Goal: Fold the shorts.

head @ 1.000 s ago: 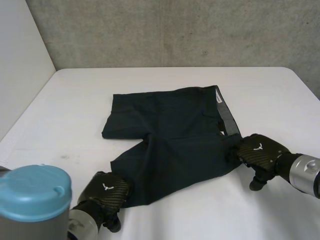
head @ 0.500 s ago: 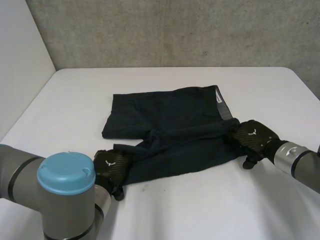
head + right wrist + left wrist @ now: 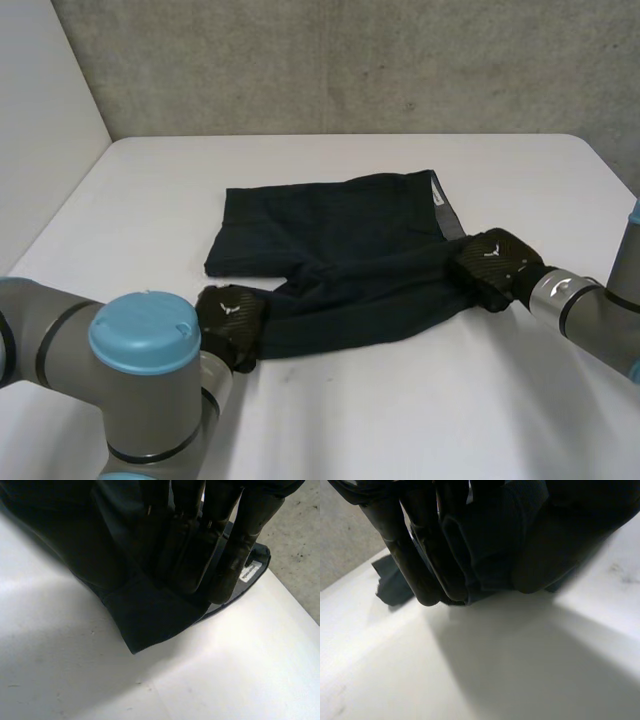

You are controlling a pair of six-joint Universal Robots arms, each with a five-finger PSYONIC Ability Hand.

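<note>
Dark navy shorts lie on the white table, waistband toward the right, the near leg lifted and rolled toward the far leg. My left hand pinches the near leg's hem corner; in the left wrist view its fingers and thumb clamp a fold of the shorts. My right hand grips the near end of the waistband; in the right wrist view its fingers press the shorts against the thumb. A white label shows beyond the fingertips.
The table's far edge meets a grey concrete wall. A white panel stands along the left side. Bare tabletop lies in front of the shorts and on both sides.
Both hands have closed on the near edge of the shorts and carried it away from me, toward the far leg. The near leg now bunches in a roll.
</note>
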